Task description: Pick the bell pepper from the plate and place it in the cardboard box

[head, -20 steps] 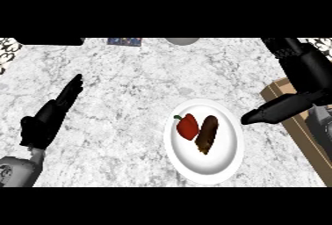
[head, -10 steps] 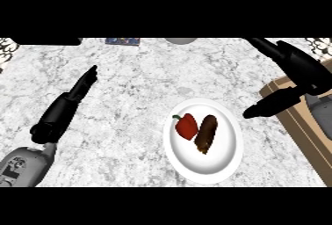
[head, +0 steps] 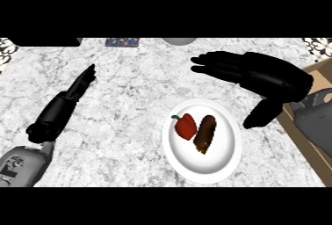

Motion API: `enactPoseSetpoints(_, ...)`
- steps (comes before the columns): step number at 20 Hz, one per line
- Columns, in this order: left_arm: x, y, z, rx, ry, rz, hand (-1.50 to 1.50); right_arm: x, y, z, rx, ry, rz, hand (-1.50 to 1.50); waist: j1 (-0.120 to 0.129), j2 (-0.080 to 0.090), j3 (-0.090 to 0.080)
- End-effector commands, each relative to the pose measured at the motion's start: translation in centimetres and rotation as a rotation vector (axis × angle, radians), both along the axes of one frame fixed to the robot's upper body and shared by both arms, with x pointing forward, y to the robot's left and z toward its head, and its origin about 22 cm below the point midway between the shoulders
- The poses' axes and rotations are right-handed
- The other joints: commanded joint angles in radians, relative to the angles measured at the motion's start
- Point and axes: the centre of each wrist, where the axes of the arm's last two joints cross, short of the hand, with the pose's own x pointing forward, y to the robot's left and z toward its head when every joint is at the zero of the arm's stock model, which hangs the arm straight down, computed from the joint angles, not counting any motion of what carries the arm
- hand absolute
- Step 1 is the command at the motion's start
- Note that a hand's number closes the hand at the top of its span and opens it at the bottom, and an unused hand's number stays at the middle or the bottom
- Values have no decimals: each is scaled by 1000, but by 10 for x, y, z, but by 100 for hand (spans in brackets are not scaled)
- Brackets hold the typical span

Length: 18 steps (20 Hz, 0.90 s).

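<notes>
L hand (head: pixel 62 103) open, fingers straight | R hand (head: pixel 262 77) open, spread

A grey-white marbled table (head: pixel 130 132) fills most of the view. A dark brown oblong item (head: pixel 205 134) (what it is cannot be told) lies tilted on the white dish, its lower end tapering. At the table's far edge sits a small dark blue patterned object (head: pixel 122 42), and to its right a pale grey rounded thing (head: pixel 179 41) cut off by the edge. A black slab (head: pixel 45 41) occupies the far left corner, beside black-and-white patterned patches (head: pixel 5 48) at both upper corners.
</notes>
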Motion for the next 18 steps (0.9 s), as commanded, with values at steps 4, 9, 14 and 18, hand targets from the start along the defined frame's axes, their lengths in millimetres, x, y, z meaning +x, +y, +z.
enactPoseSetpoints(4,1,0,4,-1,5,13,0,-35,62,7,-291,-64,17,-150,-9,-3,0)
enactPoseSetpoints(9,-1,9,3,-4,1,22,0,-68,94,-3,-388,-62,-32,-150,-13,-2,1)
enactPoseSetpoints(14,-5,22,-1,-2,-14,20,0,-83,94,-33,-449,0,-92,-150,-13,2,1)
enactPoseSetpoints(18,-2,19,7,2,3,7,0,-84,100,-46,-471,15,-91,-150,-9,3,2)
